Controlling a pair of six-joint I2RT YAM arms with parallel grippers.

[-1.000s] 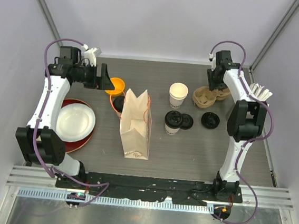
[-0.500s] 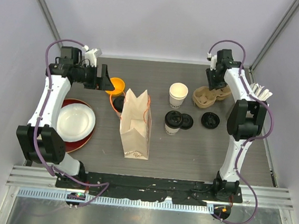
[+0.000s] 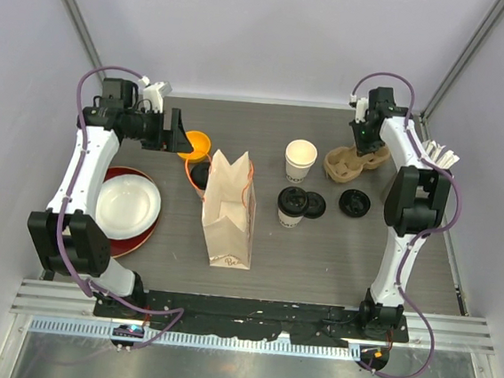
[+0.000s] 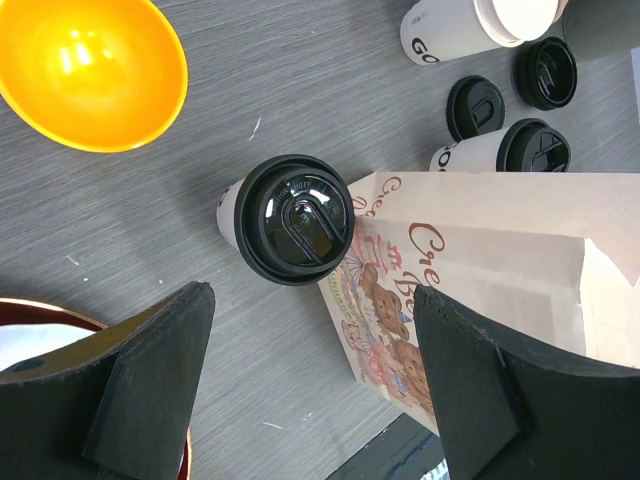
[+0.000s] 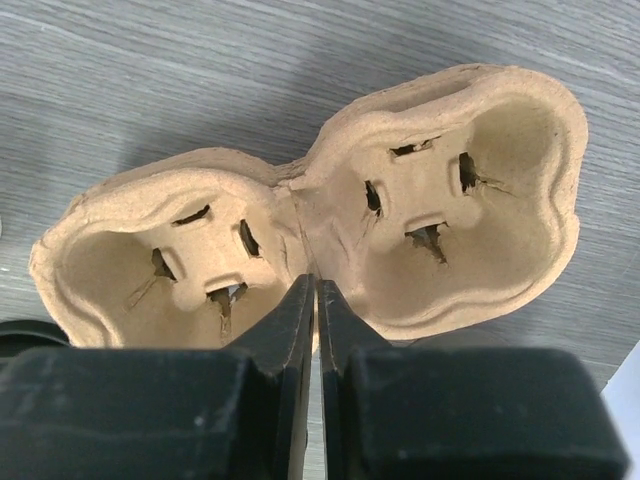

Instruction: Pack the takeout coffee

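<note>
The tabletop (image 3: 318, 249) was dark grey with a fine, pale wood grain. The paper bag (image 4: 480, 270) was kraft tan, printed with brown bears and reddish-brown script. The lidded cup by the bag (image 4: 295, 220) was white under a glossy black lid, and the second lidded cup (image 3: 292, 207) had the same colours. The open cup (image 3: 300, 161) was white with black lettering, and the two loose lids (image 3: 356, 203) were black. The bowl (image 4: 90, 65) was bright orange. The cup carrier (image 5: 470, 220) was plain beige pulp, unprinted. The white plate (image 3: 127, 206) contrasted with the dark red plate (image 3: 133, 175). The left end effector (image 4: 315, 300) and the right end effector (image 5: 318, 290) were matte black.
</note>
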